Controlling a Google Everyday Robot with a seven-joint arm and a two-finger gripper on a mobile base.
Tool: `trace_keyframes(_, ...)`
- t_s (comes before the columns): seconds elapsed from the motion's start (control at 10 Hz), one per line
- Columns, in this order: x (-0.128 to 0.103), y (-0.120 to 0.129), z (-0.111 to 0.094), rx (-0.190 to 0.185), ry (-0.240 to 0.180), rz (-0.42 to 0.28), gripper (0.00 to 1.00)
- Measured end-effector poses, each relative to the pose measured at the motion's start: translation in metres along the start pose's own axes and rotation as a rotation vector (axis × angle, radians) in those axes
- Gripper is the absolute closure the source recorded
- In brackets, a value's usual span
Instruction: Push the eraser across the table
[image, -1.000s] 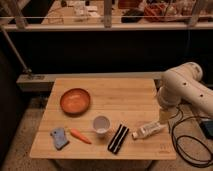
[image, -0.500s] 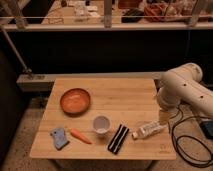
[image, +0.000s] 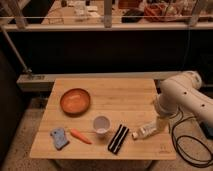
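The eraser (image: 118, 138) is a flat black oblong with a pale stripe. It lies near the front edge of the light-wood table (image: 125, 97), just right of a white cup (image: 101, 125). My gripper (image: 159, 124) hangs from the white arm (image: 182, 95) over the table's right side, to the right of the eraser and apart from it. Its tip is well above the end of a clear plastic bottle (image: 145, 131) that lies on the table.
A brown wooden bowl (image: 75, 100) sits at the left middle. A carrot (image: 80, 136) and a small blue-grey item (image: 59, 138) lie at the front left. Black cables (image: 190, 145) hang off the right of the table. A dark wall stands behind.
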Motion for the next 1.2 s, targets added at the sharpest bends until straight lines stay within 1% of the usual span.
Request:
trace_keyframes(0.2,-0.004,0.014,0.001,-0.005,-0.01,-0.006,0.2)
trace_keyframes(0.5,-0.015,0.017,0.003,-0.006,-0.029,-0.023,0.2)
trace_keyframes(0.9,-0.02,0.03,0.006,-0.014,-0.046,-0.031,0.2)
trace_keyframes(1.2,-0.027,0.036,0.008,-0.02,-0.058,-0.04,0.2)
